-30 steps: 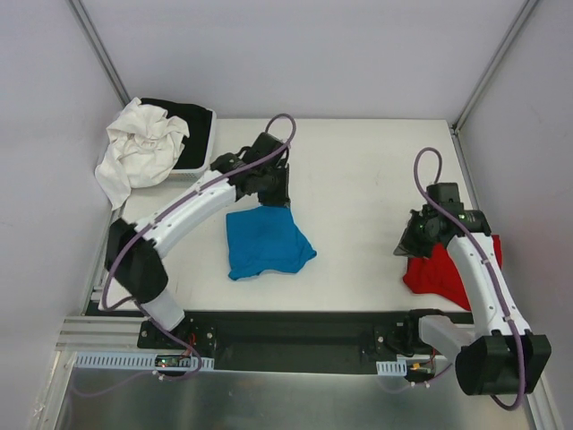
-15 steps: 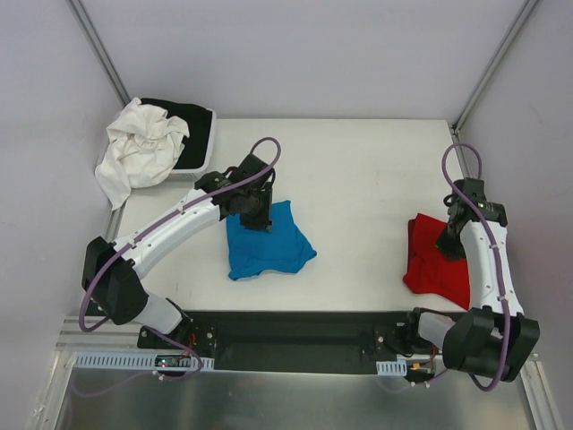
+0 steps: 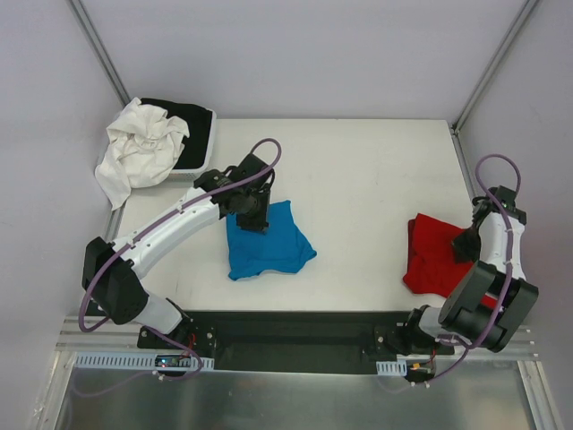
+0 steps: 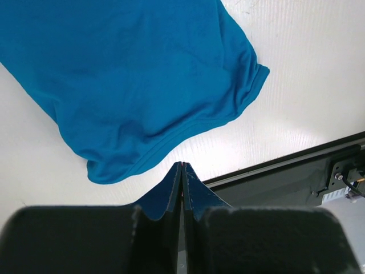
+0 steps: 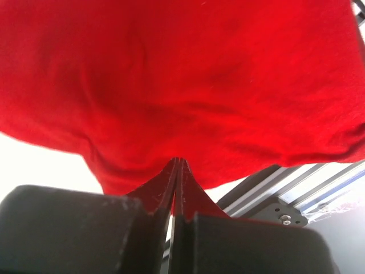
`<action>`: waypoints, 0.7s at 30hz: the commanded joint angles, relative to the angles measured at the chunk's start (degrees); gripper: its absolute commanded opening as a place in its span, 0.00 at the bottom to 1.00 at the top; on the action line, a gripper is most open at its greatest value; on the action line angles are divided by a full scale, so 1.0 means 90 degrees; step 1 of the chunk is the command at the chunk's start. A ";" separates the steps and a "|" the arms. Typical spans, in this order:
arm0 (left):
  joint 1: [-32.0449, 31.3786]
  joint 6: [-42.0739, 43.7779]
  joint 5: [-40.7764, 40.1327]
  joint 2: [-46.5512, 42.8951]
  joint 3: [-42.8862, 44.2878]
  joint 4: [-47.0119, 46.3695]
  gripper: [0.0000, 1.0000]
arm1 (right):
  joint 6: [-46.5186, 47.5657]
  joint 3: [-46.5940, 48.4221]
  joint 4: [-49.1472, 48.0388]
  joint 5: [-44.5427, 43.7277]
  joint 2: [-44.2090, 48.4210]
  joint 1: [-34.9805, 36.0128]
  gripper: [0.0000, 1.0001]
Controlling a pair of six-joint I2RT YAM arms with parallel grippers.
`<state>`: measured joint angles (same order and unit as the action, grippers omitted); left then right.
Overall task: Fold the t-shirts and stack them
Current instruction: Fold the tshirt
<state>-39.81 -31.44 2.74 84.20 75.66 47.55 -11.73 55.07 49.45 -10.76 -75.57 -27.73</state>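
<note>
The right arm has swung outward to the table's right edge, and the right gripper [image 3: 465,248] is now sitting at the right side of the plain red cotton t-shirt [image 3: 432,260]. The left arm is staying almost where it was half a second ago. The red shirt is lying flat, slightly rumpled, near the front right corner of the smooth white table [image 3: 367,170]. The turquoise-blue cotton t-shirt [image 3: 269,242] is resting left of centre, roughly folded, with its hemmed edges showing. The left gripper [image 3: 254,222] is hovering over its far left corner. Both grippers are keeping their dark fingers pressed together; neither is pinching cloth. Pale grey walls are enclosing the table. A crumpled white cloth [image 3: 139,148] is spilling over a black cloth [image 3: 192,116] at the far left corner.
</note>
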 commanded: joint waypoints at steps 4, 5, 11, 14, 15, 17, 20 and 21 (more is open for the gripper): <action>-0.0049 0.0193 -0.0031 0.0204 0.0441 0.0488 0.01 | -0.0299 0.0131 -0.0474 0.0072 -0.0392 -0.0591 0.01; -0.0039 0.0193 -0.0022 0.0243 0.0490 0.0508 0.02 | -0.0289 0.0122 -0.0572 0.0141 -0.0499 -0.0649 0.01; -0.0039 0.0173 -0.0041 0.0429 0.0656 0.0703 0.01 | -0.0435 -0.0005 -0.0933 0.0668 -0.1066 -0.0835 0.01; -0.0039 0.0154 -0.0080 0.0526 0.0734 0.0771 0.01 | -0.0513 -0.0093 -0.1177 0.0883 -0.1368 -0.0835 0.01; -0.0039 0.0154 -0.0080 0.0556 0.0763 0.0791 0.01 | -0.0523 -0.0084 -0.1217 0.0932 -0.1456 -0.0835 0.01; -0.0049 0.0154 -0.0100 0.0653 0.0841 0.0869 0.01 | -0.0543 -0.0074 -0.1343 0.0981 -0.1729 -0.0835 0.01; -0.0039 0.0154 -0.0119 0.0780 0.0910 0.0937 0.01 | -0.0582 -0.0103 -0.1500 0.1079 -0.2032 -0.0826 0.01; -0.0039 0.0163 -0.0119 0.0800 0.0920 0.0986 0.01 | -0.0601 -0.0103 -0.1539 0.1127 -0.2101 -0.0816 0.01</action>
<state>-39.81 -30.57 2.66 90.15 81.30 53.47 -15.00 54.81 40.01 -3.95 -90.85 -35.03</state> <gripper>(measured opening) 0.014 0.012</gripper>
